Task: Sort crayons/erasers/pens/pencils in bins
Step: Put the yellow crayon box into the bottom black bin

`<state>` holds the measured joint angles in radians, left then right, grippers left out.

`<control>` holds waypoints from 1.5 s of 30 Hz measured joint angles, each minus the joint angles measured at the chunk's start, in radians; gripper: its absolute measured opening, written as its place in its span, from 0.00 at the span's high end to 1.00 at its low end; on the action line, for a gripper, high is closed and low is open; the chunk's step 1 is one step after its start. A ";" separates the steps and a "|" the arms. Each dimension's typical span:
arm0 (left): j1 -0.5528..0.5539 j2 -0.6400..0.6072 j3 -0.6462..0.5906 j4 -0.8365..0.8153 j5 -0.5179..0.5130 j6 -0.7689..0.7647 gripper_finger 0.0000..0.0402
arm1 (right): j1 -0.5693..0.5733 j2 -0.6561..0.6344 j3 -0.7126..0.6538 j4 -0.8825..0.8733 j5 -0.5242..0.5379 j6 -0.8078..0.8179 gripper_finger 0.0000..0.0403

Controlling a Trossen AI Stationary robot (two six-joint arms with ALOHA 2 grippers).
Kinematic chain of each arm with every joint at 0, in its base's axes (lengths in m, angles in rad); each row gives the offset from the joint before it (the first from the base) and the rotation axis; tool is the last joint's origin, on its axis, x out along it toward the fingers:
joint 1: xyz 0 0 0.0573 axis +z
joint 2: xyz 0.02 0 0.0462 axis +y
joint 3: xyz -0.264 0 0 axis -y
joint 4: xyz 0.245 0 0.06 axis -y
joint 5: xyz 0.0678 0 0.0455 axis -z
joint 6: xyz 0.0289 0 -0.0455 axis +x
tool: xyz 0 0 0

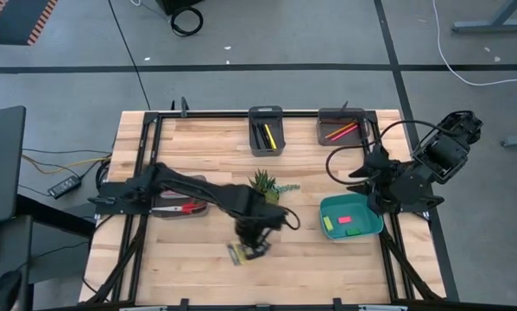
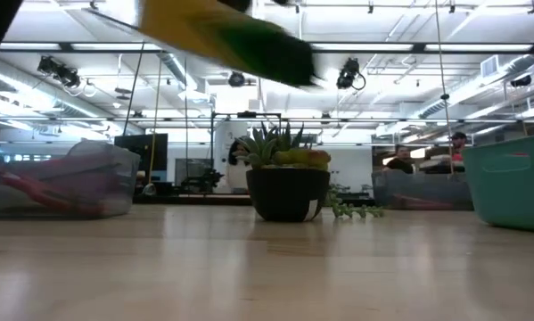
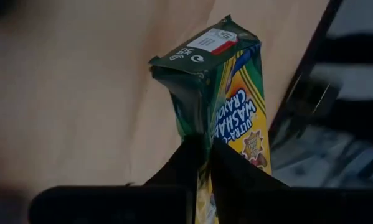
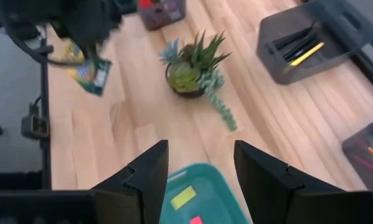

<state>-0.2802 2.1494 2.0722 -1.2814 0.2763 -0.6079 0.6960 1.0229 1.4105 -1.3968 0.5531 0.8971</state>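
The crayons are a flat yellow-and-green printed box (image 3: 233,93), held in the air over the near middle of the table (image 1: 239,252) by my left gripper (image 3: 208,155), which is shut on it. In the low view the box is a yellow-green blur (image 2: 235,37) high above the tabletop. The right wrist view shows it (image 4: 89,71) hanging under the left arm. My right gripper (image 4: 202,180) stands open at the right, above the teal bin (image 1: 366,226), with nothing between its fingers. My left gripper pinches the crayon box between its two fingers at the end nearer the wrist (image 3: 212,134). The labelled end (image 3: 217,40) sticks out beyond the fingertips. The fingers point steeply down. The box hangs tilted below them, lifted clear of the table.
A small potted plant (image 1: 265,186) stands mid-table, just beyond the left gripper. A grey bin with pens (image 1: 266,131) and one with pencils (image 1: 340,130) sit at the far edge. A bin with red items (image 1: 179,207) is at the left. The teal bin holds erasers (image 1: 344,221).
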 joint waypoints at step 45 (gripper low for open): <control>0.173 -0.953 -1.198 0.206 -0.280 0.510 0.72 | -0.130 0.019 0.000 0.077 0.168 0.267 0.53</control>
<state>-0.1074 1.1965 0.8738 -1.0755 -0.0039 -0.0978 0.5663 1.0423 1.4108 -1.3194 0.7207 1.1637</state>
